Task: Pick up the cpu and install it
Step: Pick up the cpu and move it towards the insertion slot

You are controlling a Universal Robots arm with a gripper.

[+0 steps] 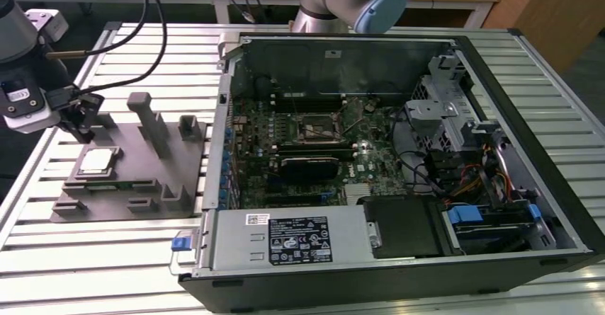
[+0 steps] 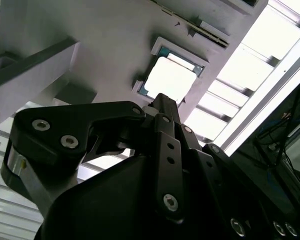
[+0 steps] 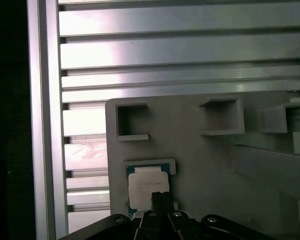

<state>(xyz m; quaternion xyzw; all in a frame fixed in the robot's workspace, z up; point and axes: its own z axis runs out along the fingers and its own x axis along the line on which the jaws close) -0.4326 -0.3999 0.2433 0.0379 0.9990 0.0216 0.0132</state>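
While the cpu (image 1: 98, 161) lies flat in its shallow seat on the grey fixture tray (image 1: 123, 203) — silver top up, greenish rim showing in both wrist views — the hand (image 1: 83, 132) hangs just above it, apart from it as far as the exterior view lets me judge. In the first wrist view its tips look drawn together, with nothing held. Tray and open computer case (image 1: 529, 152) stand side by side on the slatted desk (image 1: 95, 265); the case's power supply (image 1: 236, 248) carries a white sticker (image 1: 257, 219) and a black label (image 1: 300, 241) — their print beyond reading.
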